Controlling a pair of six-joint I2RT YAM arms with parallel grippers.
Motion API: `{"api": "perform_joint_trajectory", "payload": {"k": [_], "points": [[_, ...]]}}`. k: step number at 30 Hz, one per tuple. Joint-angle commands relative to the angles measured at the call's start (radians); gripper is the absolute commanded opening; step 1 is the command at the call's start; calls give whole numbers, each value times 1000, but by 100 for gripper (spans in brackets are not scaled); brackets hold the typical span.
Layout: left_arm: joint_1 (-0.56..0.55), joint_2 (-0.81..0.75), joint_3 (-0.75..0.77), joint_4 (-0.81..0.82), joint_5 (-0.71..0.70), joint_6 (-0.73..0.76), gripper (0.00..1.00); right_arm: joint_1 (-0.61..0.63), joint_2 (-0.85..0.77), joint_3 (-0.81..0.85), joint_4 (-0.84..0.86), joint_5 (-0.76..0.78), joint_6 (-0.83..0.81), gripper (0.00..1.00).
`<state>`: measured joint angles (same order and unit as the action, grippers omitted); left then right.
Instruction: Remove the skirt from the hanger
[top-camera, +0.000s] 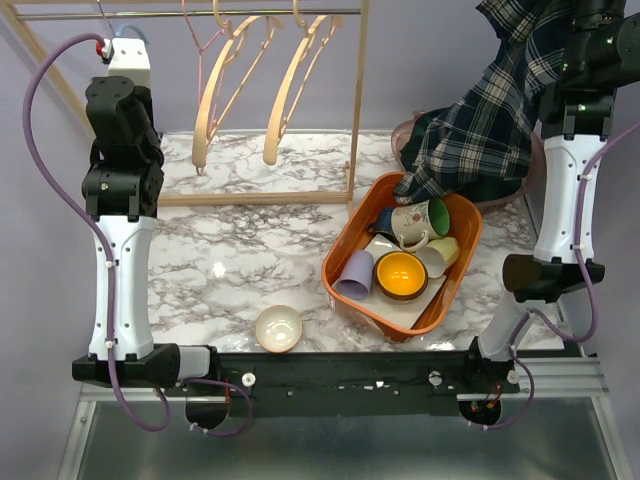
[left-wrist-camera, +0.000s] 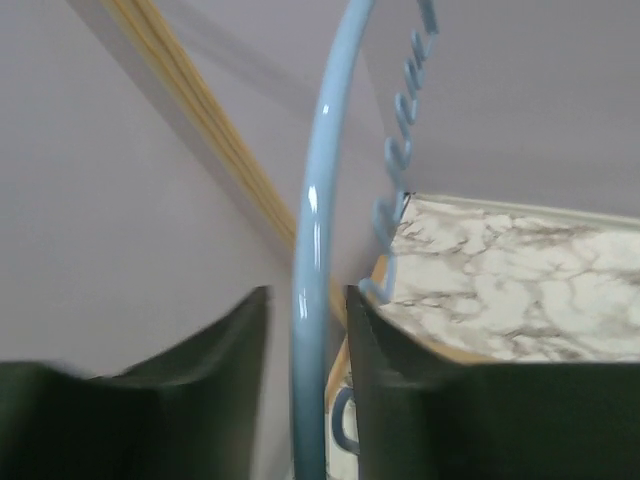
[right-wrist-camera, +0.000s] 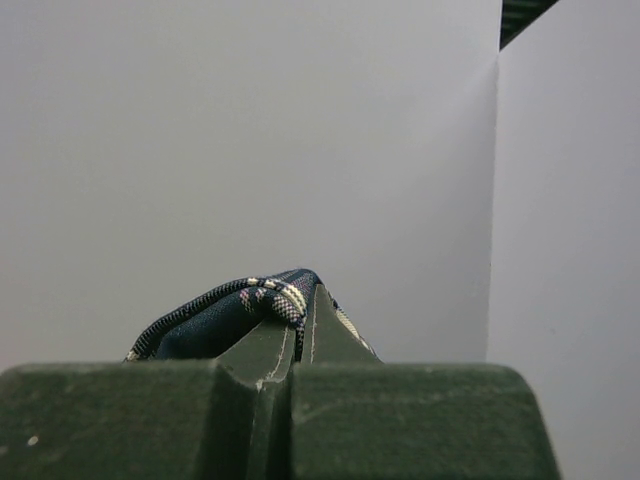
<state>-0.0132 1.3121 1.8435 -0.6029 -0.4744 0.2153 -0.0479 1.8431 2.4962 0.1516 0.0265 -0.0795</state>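
Right fingers (right-wrist-camera: 335, 348) are pressed together on a fold of the plaid skirt (right-wrist-camera: 225, 318), w/ the cloth bunched up over one side of the tips, per the wrist cam. In the top cam the skirt hangs from the upper right corner, close beside the right arm (top-camera: 565, 190). It drops to the marble desk (top-camera: 230, 260) and its lower edge laps the back rim of an orange tub (top-camera: 462, 285).

Left fingers (left-wrist-camera: 400, 380) stand spread, one on each side of a pale-blue wire hanger (left-wrist-camera: 310, 220). A sliver of gap shows btwn wire and each finger, so they are around it, not clamping it. That hanger sits at the far left of the rack rail (top-camera: 250, 14), well apart from the skirt.

Also on the rail are a pink wire hanger (top-camera: 203, 50) and two wooden hangers (top-camera: 225, 90). The tub holds mugs, a purple cup (top-camera: 353, 275) and a yellow bowl (top-camera: 401, 273). A small cream bowl (top-camera: 279, 328) sits on the desk near the front edge, left of the tub.
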Motion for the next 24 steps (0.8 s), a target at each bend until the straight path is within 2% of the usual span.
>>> {"api": "perform_joint_trajectory", "payload": {"k": [1,3,5,7,10,15,18,21,22,23,24], "points": [[4,-27,-46,107,-5,-54,77,-9,76,52,297,-7,-46,1],[4,-39,-58,110,31,-71,93,-13,125,70,389,21,-68,1],[4,-50,-73,127,58,-102,99,-18,159,88,491,20,-86,1],[5,-82,-127,173,72,-122,99,-20,185,102,595,15,-121,1],[4,-138,-210,265,68,-143,99,-38,228,158,664,-10,-125,1],[4,-203,-246,299,82,-179,99,-61,223,104,697,-50,-169,1],[4,-276,-363,377,33,-195,99,-61,191,-34,617,-59,-128,1],[4,-351,-519,477,-24,-212,99,-55,111,-314,568,-152,-16,1],[5,-364,-573,494,-45,-253,99,-50,90,-385,539,-180,-5,1],[4,-376,-595,492,-56,-264,99,-35,44,-559,537,-194,-3,1],[4,-390,-612,485,-50,-271,99,-26,29,-633,551,-180,-3,1]]}}
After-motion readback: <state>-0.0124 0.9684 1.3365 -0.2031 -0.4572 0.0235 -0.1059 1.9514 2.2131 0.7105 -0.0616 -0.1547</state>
